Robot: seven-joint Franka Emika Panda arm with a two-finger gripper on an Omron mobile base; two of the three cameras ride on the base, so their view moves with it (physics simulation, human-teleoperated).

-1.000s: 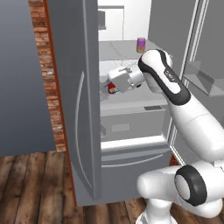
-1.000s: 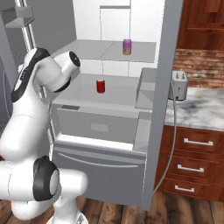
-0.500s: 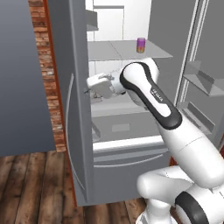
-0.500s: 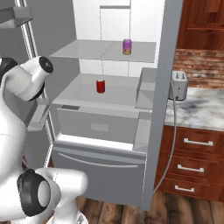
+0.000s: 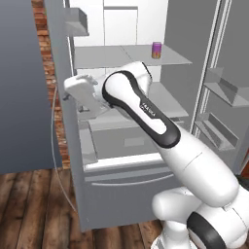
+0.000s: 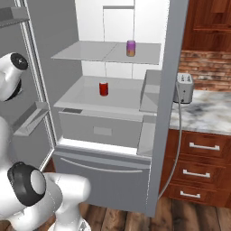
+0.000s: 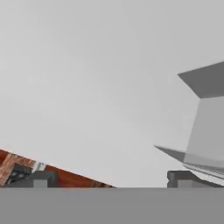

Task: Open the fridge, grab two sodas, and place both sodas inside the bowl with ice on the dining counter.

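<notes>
A grey French-door fridge stands with both doors swung open, showing a white interior with grey shelves and a closed bottom drawer.

Two soda cans are inside. The purple can stands upright near the right edge of the upper shelf; in the left base view the same can sits toward the back right of that shelf. The red can stands upright on the lower shelf, about mid-width, set back from the front edge, below and to the left of the purple one. The cans are well apart, each on its own shelf.

The white robot arm reaches up and to the left, its hand close against the inner face of the left fridge door. The fingers are spread wide apart with nothing between them; in the hand view their two dark tips point at the plain grey door panel, beside a door bin. The hand is well away from both cans.

To the right of the fridge, a toaster sits on a marble countertop over reddish wood drawers, its cord hanging down the front.
</notes>
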